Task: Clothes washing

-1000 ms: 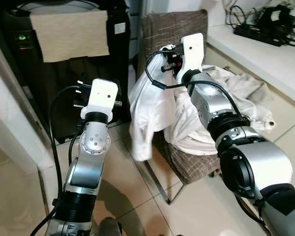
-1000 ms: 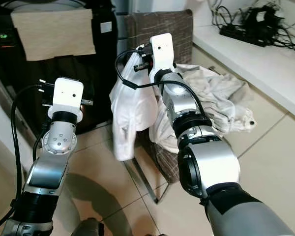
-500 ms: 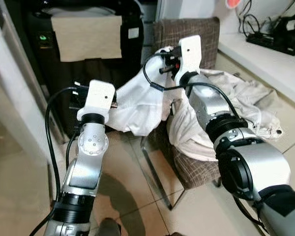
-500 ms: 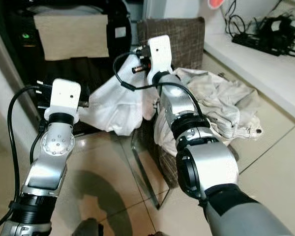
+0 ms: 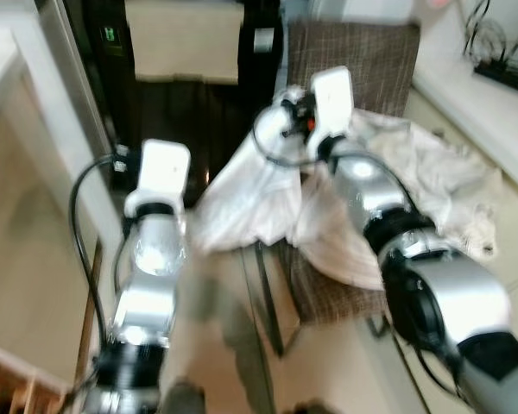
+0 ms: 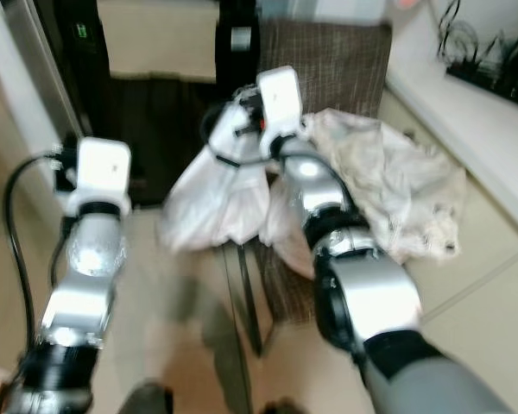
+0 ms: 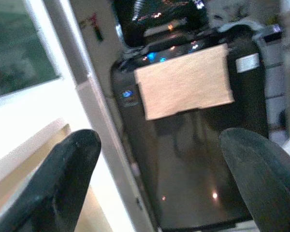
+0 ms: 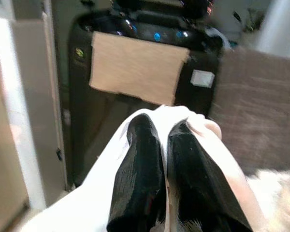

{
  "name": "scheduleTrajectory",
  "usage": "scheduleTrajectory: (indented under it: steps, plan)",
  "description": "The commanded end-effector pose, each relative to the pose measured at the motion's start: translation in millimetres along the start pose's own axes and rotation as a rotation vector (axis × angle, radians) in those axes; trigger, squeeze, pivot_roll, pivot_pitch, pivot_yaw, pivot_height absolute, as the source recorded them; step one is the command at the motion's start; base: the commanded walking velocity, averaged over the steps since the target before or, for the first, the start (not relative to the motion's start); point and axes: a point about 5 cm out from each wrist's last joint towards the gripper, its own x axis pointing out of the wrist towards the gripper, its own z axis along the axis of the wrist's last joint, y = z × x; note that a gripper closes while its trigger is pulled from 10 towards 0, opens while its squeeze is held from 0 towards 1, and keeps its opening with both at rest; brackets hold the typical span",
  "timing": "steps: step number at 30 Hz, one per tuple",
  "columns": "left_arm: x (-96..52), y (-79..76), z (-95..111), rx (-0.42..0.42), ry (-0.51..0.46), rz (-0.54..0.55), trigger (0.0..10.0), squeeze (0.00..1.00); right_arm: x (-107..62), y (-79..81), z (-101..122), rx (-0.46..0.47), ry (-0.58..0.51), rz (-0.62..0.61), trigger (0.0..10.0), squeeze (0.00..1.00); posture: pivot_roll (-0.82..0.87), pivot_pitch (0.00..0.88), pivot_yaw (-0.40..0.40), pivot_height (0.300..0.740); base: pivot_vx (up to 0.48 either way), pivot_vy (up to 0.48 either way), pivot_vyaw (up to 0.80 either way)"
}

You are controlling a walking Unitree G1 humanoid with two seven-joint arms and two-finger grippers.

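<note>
The right gripper (image 8: 159,159) is pinched tight on a white garment (image 5: 250,203), its two black fingers (image 8: 137,179) pressed together with cloth bunched up between them. In the head views, which are smeared by motion, that gripper sits upper centre of the frame, in front of the brown chair (image 5: 363,52), and the garment hangs from it in a long drape running down and toward the left side of the picture. More pale laundry (image 5: 423,172) is heaped on the chair seat at right. The black washing machine (image 5: 190,95), with a beige cloth (image 5: 183,41) laid over its front, stands at the upper left, so from the held garment the machine lies to the left and further back. The left gripper (image 7: 159,179) is spread wide and holding nothing, and it looks straight at the machine's front. I would judge the left arm (image 5: 151,250) the nearer one to the machine, while the load itself rides on the right.
</note>
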Motion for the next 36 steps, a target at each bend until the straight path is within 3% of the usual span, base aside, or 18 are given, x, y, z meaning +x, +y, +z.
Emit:
scheduleTrajectory:
  steps: [1,3,6,10,14,17,22,28,36]
  plan:
    - [2.4,3.0,4,0.01,-0.021,0.012,10.0,0.0,4.2,0.8,16,-0.035,-0.052,0.004,10.0,0.0,0.15,0.0,-0.082,0.74,0.0,0.0,0.0]
    - [0.0,1.3,4,-0.039,-0.03,-0.031,10.0,0.0,3.6,0.8,16,-0.034,-0.069,0.009,10.0,0.0,0.14,0.001,-0.082,0.74,0.0,0.0,0.0]
    - [-0.3,8.0,1,-0.079,-0.01,0.001,10.0,0.0,3.5,1.9,28,-0.009,-0.166,0.019,10.0,0.0,0.14,0.006,-0.085,0.74,0.48,0.0,0.0]
    - [-1.7,6.6,3,-0.102,-0.016,-0.003,10.0,0.0,5.4,5.0,37,-0.034,-0.197,0.044,10.0,0.0,0.14,0.01,-0.087,0.74,0.409,0.161,0.0]
    - [-1.9,5.1,4,-0.109,-0.013,-0.009,10.0,0.0,5.3,3.9,33,-0.019,-0.173,0.049,10.0,0.0,0.15,0.014,-0.088,0.74,0.292,0.378,0.35]
    - [-1.9,3.4,4,-0.068,-0.013,-0.006,10.0,0.0,4.7,2.8,31,-0.039,-0.16,0.042,10.0,0.0,0.15,0.017,-0.088,0.74,0.0,0.454,0.59]
    - [-0.7,1.4,1,-0.036,0.009,0.0,10.0,0.0,3.8,6.5,28,-0.068,-0.152,0.087,10.0,0.0,0.14,0.018,-0.086,0.74,0.0,0.0,0.54]
    - [-2.8,-0.3,7,-0.044,-0.04,-0.032,10.0,0.0,3.2,1.9,27,-0.033,-0.149,0.045,10.0,0.0,0.14,0.019,-0.084,0.74,0.0,0.0,0.48]
    - [-4.6,-2.0,9,-0.061,-0.056,-0.078,10.0,0.0,2.4,-7.3,36,-0.04,-0.197,-0.026,10.0,0.0,0.14,0.021,-0.082,0.74,0.469,0.0,0.0]
